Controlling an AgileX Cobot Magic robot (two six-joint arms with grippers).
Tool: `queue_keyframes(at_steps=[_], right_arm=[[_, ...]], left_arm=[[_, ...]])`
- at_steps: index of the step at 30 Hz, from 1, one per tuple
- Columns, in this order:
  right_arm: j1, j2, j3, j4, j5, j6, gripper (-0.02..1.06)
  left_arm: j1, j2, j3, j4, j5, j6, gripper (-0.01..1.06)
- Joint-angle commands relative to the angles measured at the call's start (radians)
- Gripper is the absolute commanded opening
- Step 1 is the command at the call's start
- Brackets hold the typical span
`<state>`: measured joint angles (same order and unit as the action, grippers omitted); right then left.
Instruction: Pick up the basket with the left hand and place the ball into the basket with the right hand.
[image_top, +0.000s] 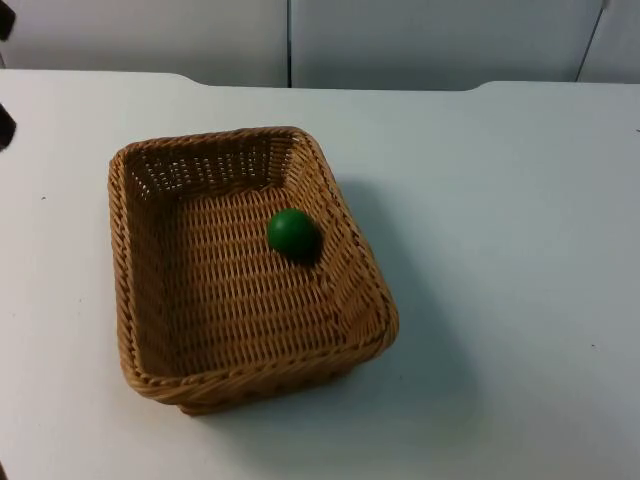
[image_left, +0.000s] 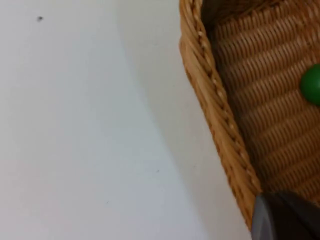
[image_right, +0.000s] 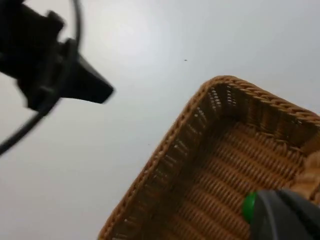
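A woven tan basket (image_top: 128, 290) rests on the white table, left of the middle. A green ball (image_top: 292, 233) lies inside it against the right wall. In the left wrist view my left gripper (image_left: 285, 217) sits just outside the basket's rim (image_left: 215, 100), with the ball (image_left: 312, 84) on the woven floor beyond. The right wrist view has my right gripper (image_right: 285, 215) in front of the basket (image_right: 165, 165), partly covering the ball (image_right: 248, 206). Neither gripper holds the basket or the ball.
A black part of the left arm (image_top: 5, 125) pokes in at the table's left edge, and the same arm (image_right: 60, 75) hangs beyond the basket's corner. The grey partition wall (image_top: 300, 40) closes the far side. White table (image_top: 520, 250) stretches right of the basket.
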<state>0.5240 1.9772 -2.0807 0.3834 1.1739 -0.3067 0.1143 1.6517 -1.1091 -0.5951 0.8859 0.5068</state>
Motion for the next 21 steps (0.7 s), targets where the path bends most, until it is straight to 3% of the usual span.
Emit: queue_keyframes(at_steps=[1, 2, 5, 8, 11, 12, 16, 19, 21], right_arm=[[0.021, -0.062, -0.005, -0.134, 0.01, 0.047, 0.0], [0.021, -0.062, -0.005, -0.134, 0.01, 0.047, 0.0], [0.055, -0.132, -0.005, -0.265, 0.039, 0.088, 0.0], [0.082, -0.202, -0.005, -0.346, 0.047, 0.137, 0.0], [0.117, -0.297, -0.005, -0.507, 0.047, 0.209, 0.0], [0.117, -0.297, -0.005, -0.507, 0.047, 0.209, 0.0], [0.143, -0.491, 0.079, -0.666, 0.047, 0.318, 0.0], [0.155, -0.616, 0.152, -0.713, 0.047, 0.373, 0.0], [0.175, -0.775, 0.29, -0.776, 0.047, 0.444, 0.0]], left_arm=[[-0.006, -0.126, 0.087, 0.08, -0.06, -0.062, 0.0], [-0.006, -0.126, 0.087, 0.08, -0.06, -0.062, 0.0], [-0.006, -0.285, 0.211, 0.075, -0.132, -0.062, 0.0], [-0.013, -0.404, 0.285, 0.075, -0.132, -0.063, 0.0], [-0.07, -0.571, 0.346, 0.094, -0.12, -0.068, 0.0], [-0.07, -0.571, 0.346, 0.094, -0.12, -0.068, 0.0], [-0.174, -0.829, 0.365, 0.251, -0.011, -0.178, 0.0], [-0.181, -0.974, 0.365, 0.34, 0.054, -0.236, 0.0], [-0.177, -1.135, 0.365, 0.451, 0.125, -0.346, 0.0]])
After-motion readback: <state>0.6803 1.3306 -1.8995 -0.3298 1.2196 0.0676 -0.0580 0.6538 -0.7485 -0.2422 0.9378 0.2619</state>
